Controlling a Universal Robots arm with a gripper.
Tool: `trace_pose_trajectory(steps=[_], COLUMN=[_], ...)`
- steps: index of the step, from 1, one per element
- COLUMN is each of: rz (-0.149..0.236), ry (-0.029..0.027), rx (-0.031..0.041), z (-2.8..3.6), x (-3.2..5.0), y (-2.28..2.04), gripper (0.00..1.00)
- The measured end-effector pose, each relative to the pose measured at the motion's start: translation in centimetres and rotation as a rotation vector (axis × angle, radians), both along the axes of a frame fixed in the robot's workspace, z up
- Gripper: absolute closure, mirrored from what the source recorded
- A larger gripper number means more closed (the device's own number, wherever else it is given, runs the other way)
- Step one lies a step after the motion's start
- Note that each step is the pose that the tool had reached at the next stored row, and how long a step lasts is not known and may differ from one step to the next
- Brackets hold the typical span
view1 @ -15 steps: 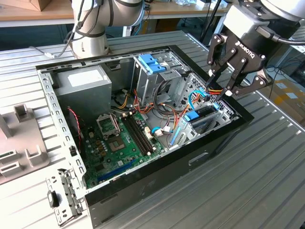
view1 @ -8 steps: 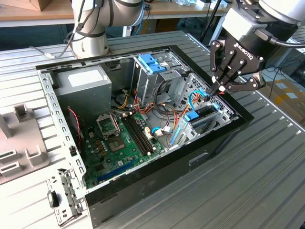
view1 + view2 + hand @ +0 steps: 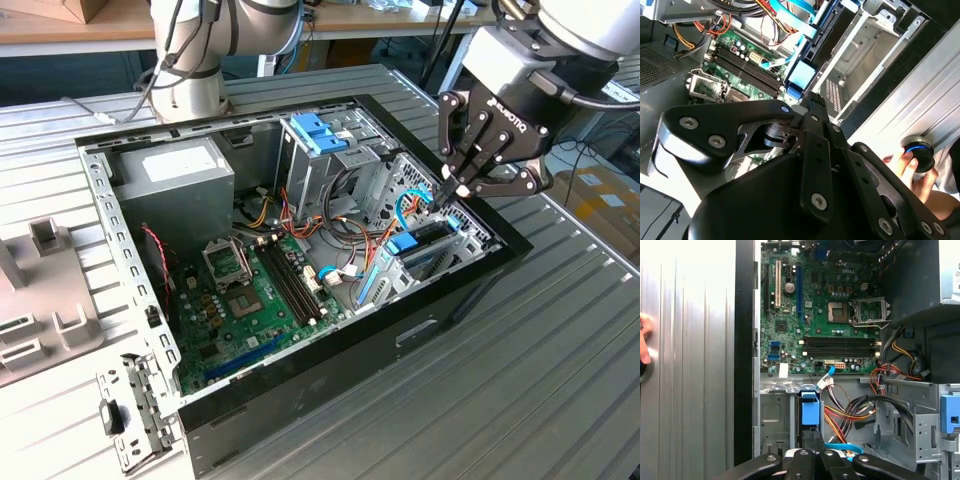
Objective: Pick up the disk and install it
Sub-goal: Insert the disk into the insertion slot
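Note:
My gripper (image 3: 449, 190) hangs over the drive bay at the front corner of the open computer case (image 3: 430, 320), on the exterior view's right. Its fingers are shut, tips together and pointing down. Just under the tips a dark flat slab, which I take for the disk (image 3: 432, 240), stands on edge in the bay beside a light-blue tab (image 3: 403, 244). In the first wrist view the shut gripper (image 3: 812, 455) sits right by that blue tab (image 3: 810, 414). In the second wrist view the gripper (image 3: 810, 102) is close to the tab (image 3: 801, 75). I cannot tell whether the tips touch the disk.
Inside the case are a green motherboard (image 3: 255, 290), a grey power-supply box (image 3: 175, 175), a metal drive cage with light-blue tabs (image 3: 320, 135) and loose cables (image 3: 350, 235). A person's hand (image 3: 912, 170) rests on a blue-ringed knob beside the case. A metal bracket (image 3: 130, 415) lies on the table.

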State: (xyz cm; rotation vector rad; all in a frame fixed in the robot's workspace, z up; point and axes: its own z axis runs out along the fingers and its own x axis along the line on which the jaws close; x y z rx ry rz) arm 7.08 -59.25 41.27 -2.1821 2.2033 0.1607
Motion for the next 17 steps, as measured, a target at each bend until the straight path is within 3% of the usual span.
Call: trace_pose_trajectory(steps=[7, 13, 17], rz=[0.0, 0.0, 0.0], ry=[0.0151, 0.0278, 0.037], rx=[0.0, 0.0002, 0.0], z=[-1.08, -2.15, -2.73], x=[0.4, 0.79, 1.25], y=[-0.34, -0.96, -1.05], gripper=[0.89, 0.89, 0.89])
